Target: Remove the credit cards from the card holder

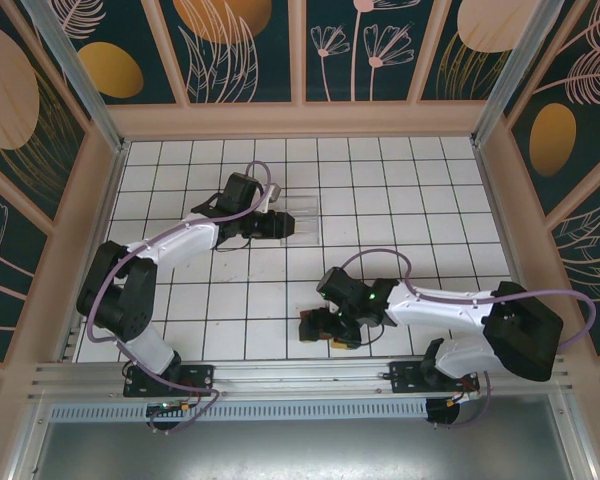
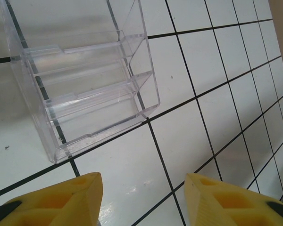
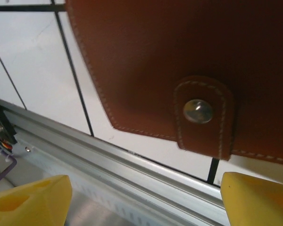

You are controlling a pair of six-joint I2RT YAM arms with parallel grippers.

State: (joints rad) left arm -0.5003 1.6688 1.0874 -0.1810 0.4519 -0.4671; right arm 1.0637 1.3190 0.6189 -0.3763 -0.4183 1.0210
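Observation:
The card holder (image 3: 179, 47) is a brown leather wallet lying closed on the white tiles, its snap tab (image 3: 203, 117) fastened, close to the front rail. My right gripper (image 3: 141, 197) hovers over its near edge, open, yellow fingertips (image 3: 33, 197) wide apart with nothing between them. From above, that gripper (image 1: 320, 328) sits low at the table's front centre, over the wallet (image 1: 306, 322). The credit cards are hidden. My left gripper (image 2: 144, 197) is open and holds nothing, just short of a clear acrylic tiered stand (image 2: 85, 80). In the top view it (image 1: 280, 225) is at mid-table.
The acrylic stand (image 1: 302, 222) holds no cards in its tiers. An aluminium rail (image 3: 132, 169) runs along the front edge right beside the wallet. Wooden walls (image 1: 100, 190) enclose the tiled floor, with open tiles to the right and back.

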